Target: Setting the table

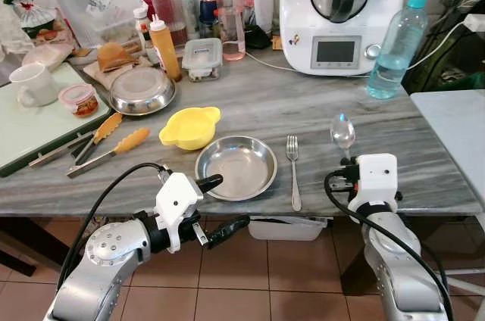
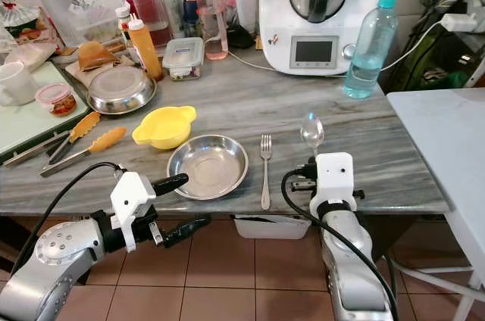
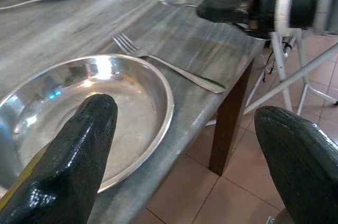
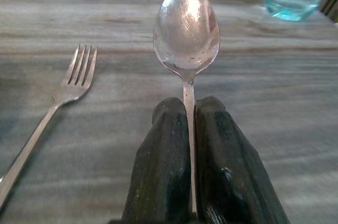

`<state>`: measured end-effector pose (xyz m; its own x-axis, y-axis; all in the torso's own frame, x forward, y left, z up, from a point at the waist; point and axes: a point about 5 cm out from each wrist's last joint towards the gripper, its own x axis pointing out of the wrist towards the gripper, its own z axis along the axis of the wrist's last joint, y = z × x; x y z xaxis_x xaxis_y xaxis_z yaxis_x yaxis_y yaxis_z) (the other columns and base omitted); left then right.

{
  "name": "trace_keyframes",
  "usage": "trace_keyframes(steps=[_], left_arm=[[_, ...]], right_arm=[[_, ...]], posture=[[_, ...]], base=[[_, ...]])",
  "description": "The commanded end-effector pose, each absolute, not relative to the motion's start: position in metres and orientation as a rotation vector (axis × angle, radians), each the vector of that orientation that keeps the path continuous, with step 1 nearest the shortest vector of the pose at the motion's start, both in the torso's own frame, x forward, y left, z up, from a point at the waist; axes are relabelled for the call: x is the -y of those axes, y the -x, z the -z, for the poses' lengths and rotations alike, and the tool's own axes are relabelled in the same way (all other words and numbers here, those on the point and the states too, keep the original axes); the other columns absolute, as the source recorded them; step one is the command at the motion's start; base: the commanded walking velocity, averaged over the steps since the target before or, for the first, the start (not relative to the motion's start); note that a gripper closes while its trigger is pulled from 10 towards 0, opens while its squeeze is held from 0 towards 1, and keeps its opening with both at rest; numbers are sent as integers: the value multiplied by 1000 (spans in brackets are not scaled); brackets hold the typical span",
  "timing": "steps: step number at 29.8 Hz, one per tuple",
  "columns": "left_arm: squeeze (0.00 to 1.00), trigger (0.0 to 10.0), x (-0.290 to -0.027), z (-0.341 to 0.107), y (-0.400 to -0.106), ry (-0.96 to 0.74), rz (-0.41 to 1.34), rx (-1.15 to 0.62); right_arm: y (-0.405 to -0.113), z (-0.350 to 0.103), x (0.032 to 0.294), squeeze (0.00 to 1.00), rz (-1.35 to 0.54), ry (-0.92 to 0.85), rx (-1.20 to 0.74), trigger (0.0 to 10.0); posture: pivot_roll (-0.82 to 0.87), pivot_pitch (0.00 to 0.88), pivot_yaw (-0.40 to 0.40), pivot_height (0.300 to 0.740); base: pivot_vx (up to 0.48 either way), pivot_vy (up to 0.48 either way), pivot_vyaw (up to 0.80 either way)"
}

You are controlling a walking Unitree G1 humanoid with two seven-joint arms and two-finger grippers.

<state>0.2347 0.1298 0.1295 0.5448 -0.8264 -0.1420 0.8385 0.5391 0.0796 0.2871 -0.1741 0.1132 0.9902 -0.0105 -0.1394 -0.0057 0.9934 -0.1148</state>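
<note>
Spoon pinched in my right gripper, plate and fork already laid on the table.

Nearest me, my left gripper (image 1: 225, 204) hangs at the table's (image 1: 318, 101) front edge with its fingers spread wide and holding nothing, one tip over the rim of the steel plate (image 1: 236, 166). My right gripper (image 4: 190, 129) is clamped tight on the handle of the spoon (image 4: 186, 28), bowl pointing away, over the table just right of the fork (image 1: 292, 169), which lies beside the plate. Beyond the plate sits a yellow bowl (image 1: 190, 126), touching it; farther back a water bottle (image 1: 394, 47).
</note>
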Motion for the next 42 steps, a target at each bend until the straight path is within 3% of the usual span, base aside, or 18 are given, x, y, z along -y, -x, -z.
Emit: trace_keyframes(steps=[1,19,42], left_arm=[[0,10000,-129,-131,-231,-153,1013,-95],[0,10000,-128,-131,-230,-132,1013,-125],[0,10000,-126,-130,-229,-112,1032,-153]], right_arm=[[-292,-116,172,0,-12,100,-137,10000],[-292,-104,133,0,-124,-10,-203,10000],[-287,-93,136,0,-49,-87,-266,10000]], posture=[[-28,102,88,740],[-18,99,88,740],[-20,91,93,740]], base=[[0,0,0],[0,0,0],[0,0,0]])
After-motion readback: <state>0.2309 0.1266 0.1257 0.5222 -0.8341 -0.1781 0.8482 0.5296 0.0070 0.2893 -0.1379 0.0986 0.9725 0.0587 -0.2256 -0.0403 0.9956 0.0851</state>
